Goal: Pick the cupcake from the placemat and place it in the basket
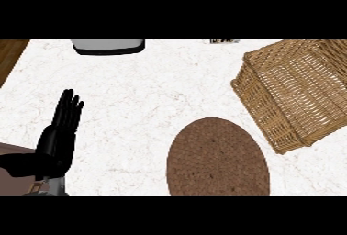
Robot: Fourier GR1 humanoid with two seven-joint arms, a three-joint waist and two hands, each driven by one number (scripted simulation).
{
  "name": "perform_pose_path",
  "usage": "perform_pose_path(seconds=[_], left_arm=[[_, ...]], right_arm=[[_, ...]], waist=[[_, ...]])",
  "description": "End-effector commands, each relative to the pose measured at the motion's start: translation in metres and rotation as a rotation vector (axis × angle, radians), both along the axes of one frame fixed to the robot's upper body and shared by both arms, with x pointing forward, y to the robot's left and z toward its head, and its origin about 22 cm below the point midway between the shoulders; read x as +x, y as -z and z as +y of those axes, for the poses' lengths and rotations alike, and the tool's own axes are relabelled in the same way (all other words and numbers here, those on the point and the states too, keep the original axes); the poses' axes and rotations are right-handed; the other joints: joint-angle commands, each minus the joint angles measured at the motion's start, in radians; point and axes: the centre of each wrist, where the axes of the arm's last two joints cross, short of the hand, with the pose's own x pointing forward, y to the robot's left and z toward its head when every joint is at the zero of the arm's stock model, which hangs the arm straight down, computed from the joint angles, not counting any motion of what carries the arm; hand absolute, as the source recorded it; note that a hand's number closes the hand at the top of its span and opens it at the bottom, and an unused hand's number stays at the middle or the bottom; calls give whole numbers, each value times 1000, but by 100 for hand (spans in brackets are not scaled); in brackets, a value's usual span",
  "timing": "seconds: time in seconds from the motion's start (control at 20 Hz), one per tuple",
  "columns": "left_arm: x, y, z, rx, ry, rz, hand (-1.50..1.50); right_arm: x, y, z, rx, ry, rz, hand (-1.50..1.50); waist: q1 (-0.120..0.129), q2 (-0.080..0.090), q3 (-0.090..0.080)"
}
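Observation:
A round brown woven placemat (217, 158) lies on the white marble counter at lower centre-right; no cupcake shows on it or anywhere else. A wicker basket (298, 92) sits at the right, its rim tilted toward the placemat; nothing is visible inside. My left hand (58, 137) rests at the lower left, fingers straight and pointing up, holding nothing. My right hand is out of the picture.
A grey and black appliance (108, 45) sits at the counter's far edge, upper left. A small dark item (224, 41) peeks in at the top. The counter's left edge (13, 64) borders a wooden floor.

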Motion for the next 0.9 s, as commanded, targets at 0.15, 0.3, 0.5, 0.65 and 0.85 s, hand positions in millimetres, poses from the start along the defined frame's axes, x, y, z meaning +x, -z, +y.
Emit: perform_pose_path(seconds=[0.15,0.3,0.5,0.65,0.85], left_arm=[[-12,9,13,25,-3,-10,0],[2,4,5,1,11,16,0],[11,-1,0,-10,33,7,0],[7,-2,-13,-5,43,-11,0],[5,15,-18,-3,49,-16,0]], right_arm=[[34,-20,-51,-126,174,-83,150],[50,-32,-81,-147,198,-107,150],[64,-36,-116,-86,222,-68,150],[72,-40,-137,-76,261,-60,150],[90,-13,-166,-98,286,-53,150]], waist=[[6,-1,-1],[4,0,-1],[26,5,-1],[37,6,-1],[57,11,-1]])
